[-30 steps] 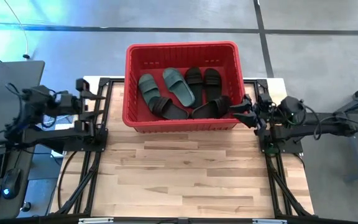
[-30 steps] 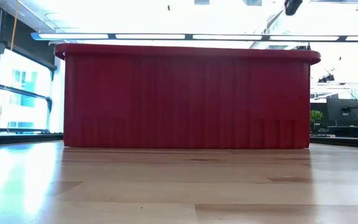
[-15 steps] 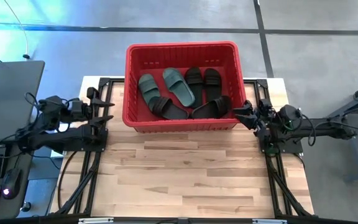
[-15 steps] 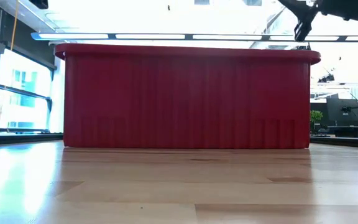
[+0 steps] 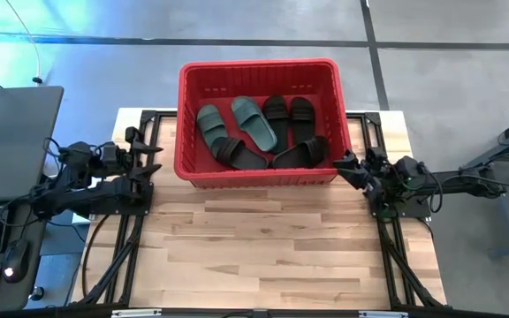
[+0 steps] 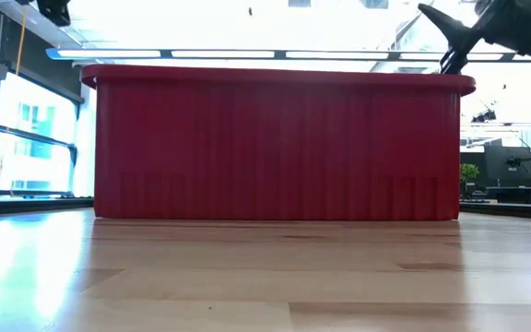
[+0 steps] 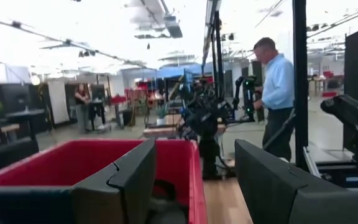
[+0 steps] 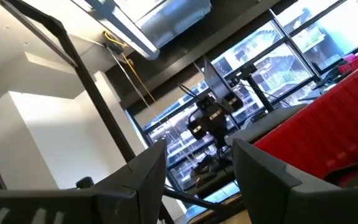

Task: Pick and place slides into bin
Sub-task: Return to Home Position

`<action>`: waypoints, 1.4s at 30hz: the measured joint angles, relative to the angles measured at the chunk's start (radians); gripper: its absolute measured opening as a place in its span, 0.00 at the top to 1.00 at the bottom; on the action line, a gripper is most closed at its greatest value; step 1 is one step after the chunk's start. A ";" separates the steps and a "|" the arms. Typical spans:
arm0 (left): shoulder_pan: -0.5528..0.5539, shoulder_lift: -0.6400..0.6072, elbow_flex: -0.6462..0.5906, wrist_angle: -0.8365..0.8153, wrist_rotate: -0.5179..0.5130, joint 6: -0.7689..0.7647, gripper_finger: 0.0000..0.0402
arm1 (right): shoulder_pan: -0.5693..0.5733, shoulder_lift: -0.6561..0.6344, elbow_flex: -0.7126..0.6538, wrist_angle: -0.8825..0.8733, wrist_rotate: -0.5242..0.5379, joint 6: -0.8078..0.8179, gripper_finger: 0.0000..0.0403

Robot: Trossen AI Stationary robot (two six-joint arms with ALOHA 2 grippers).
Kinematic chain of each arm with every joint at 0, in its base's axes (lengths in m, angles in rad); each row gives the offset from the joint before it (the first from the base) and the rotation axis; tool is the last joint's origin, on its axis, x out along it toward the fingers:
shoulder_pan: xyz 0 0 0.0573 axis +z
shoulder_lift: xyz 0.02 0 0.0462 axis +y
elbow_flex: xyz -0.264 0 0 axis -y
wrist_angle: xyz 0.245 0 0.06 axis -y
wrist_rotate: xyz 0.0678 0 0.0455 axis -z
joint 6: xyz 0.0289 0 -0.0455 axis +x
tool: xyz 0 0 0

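The red bin (image 5: 259, 72) stands at the table's far middle; its solid near wall fills the low view (image 6: 275, 148). Inside lie two sage green slides (image 5: 254, 122) and several black slides (image 5: 300, 152). My left gripper (image 5: 153, 153) is open and empty, just left of the bin; the left wrist view shows its fingers (image 7: 135, 177) apart. My right gripper (image 5: 341, 163) is open and empty, just right of the bin's near right corner; it also shows in the low view (image 6: 450, 32).
Bare wooden table top (image 5: 263, 247) spreads in front of the bin. Black frame rails (image 5: 122, 256) run along both sides. A laptop (image 5: 7, 132) sits off the table's left. A person (image 7: 277, 93) stands in the room beyond.
My left arm has swung toward the table's near edge and right, bringing its gripper beside the bin's left wall. My right gripper has drawn back a little from the bin toward the near edge and come down. The slides and bin have stayed still.
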 joint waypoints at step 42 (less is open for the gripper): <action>0.000 0.000 -0.446 0.444 0.016 -0.122 0.50 | -0.002 0.001 0.003 -0.136 0.088 -0.003 0.57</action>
